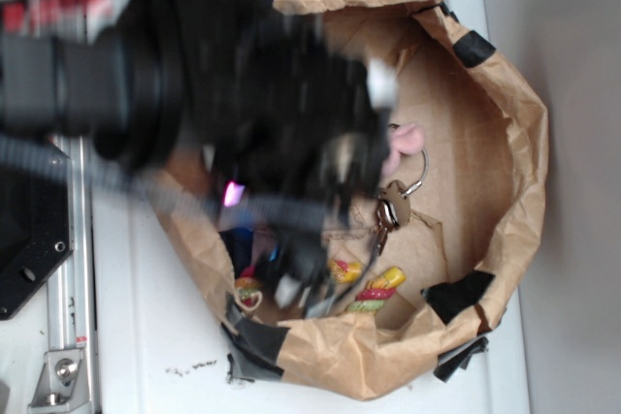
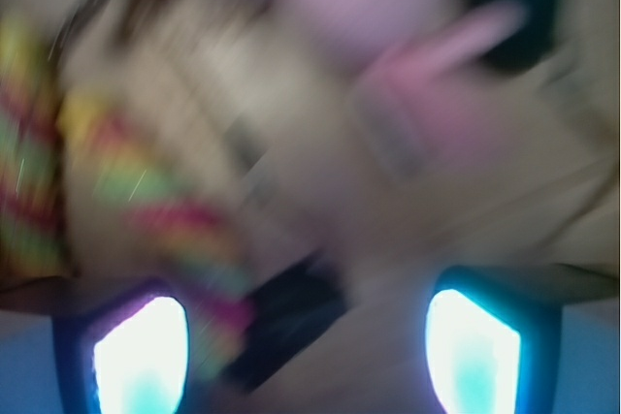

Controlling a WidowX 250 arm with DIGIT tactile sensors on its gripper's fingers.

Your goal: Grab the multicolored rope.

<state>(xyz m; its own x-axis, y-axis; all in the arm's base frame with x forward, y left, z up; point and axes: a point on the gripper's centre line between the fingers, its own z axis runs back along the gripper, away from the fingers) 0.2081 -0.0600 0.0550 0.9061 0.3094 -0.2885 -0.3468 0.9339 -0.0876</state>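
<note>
The pincer (image 2: 306,356) stands open, its two glowing fingertips (image 2: 141,356) apart with nothing clearly between them (the wrist view is badly smeared). One multicolored rope (image 1: 374,290) lies at the near side of the brown paper bag (image 1: 514,143). One pink plush toy (image 1: 403,143) and one key bunch (image 1: 390,212) lie farther in. The bag sits on a white tabletop (image 1: 165,336).
</note>
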